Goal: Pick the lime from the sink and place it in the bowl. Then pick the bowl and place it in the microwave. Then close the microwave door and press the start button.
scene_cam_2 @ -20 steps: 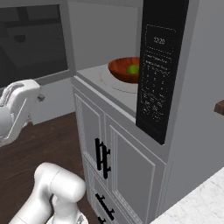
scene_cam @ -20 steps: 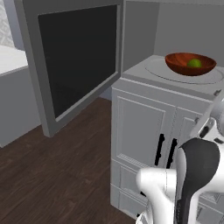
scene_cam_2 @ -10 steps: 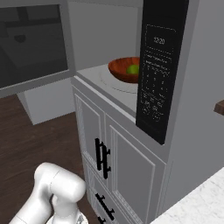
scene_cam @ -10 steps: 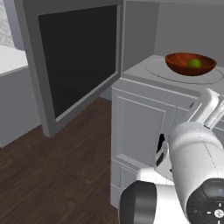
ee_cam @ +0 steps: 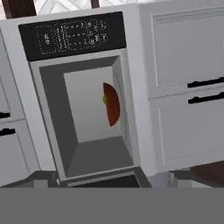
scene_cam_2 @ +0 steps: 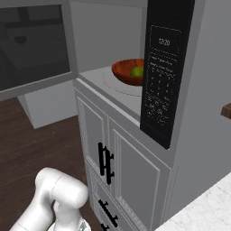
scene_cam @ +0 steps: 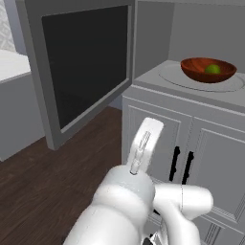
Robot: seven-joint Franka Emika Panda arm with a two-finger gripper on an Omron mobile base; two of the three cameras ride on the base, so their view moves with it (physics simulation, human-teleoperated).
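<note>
The microwave (scene_cam: pixel 153 38) stands open, with its door (scene_cam: pixel 86 72) swung out to the left. On the glass turntable (scene_cam: pixel 174 79) inside rests the reddish-brown bowl (scene_cam: pixel 198 72), and the lime (scene_cam: pixel 213 69) lies in it. The right base view shows the bowl (scene_cam_2: pixel 124 72), the lime (scene_cam_2: pixel 136 71) and the black control panel (scene_cam_2: pixel 162 76). The hand view is rolled sideways and faces the open microwave (ee_cam: pixel 74 35) from a distance, showing the bowl (ee_cam: pixel 113 107) and the lime (ee_cam: pixel 105 100). My gripper (ee_cam: pixel 116 179) is open and empty, well back from the microwave. The sink is out of view.
Grey cabinet doors with black handles (scene_cam: pixel 182 165) sit below the microwave, also seen from the right (scene_cam_2: pixel 106 162). Dark wood floor (scene_cam: pixel 38 177) lies in front. A pale counter (scene_cam_2: pixel 207 212) is at the lower right. My white arm (scene_cam: pixel 139 191) is folded low before the cabinets.
My arm has swung from the right edge of the left base view to the bottom centre. The hand has left the right base view's left edge. Bowl, lime and door have not moved.
</note>
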